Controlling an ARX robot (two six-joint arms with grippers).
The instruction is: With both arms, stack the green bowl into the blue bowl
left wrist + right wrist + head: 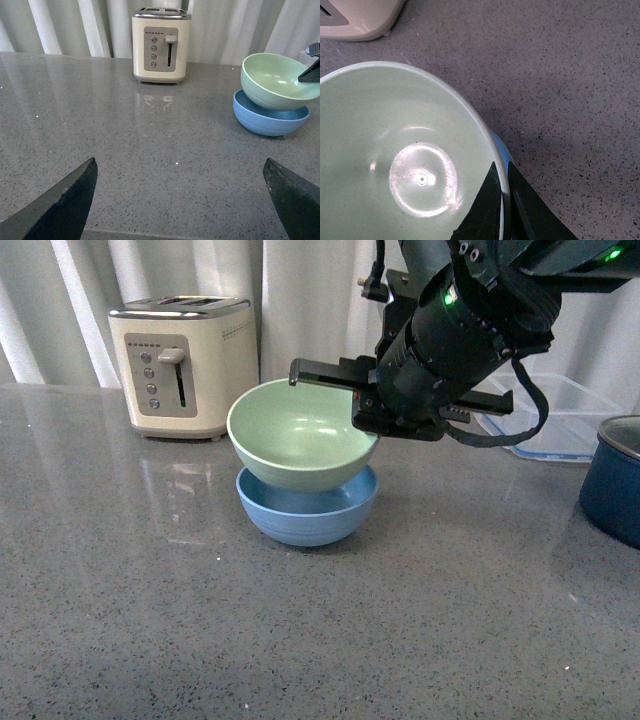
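Front view: green bowl (300, 440) held tilted just above blue bowl (305, 518), rim pinched at 2 o'clock by right claw (502, 174); left claw (179, 167) spread, empty. Stack may be tipped if rim snags.

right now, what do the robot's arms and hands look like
The right arm is bulky and black, with a rounded housing, small green lights and a looping black cable. The right hand has flat, dark, pointed fingers. The left hand shows only two dark wedge-shaped fingers; its arm is out of view.
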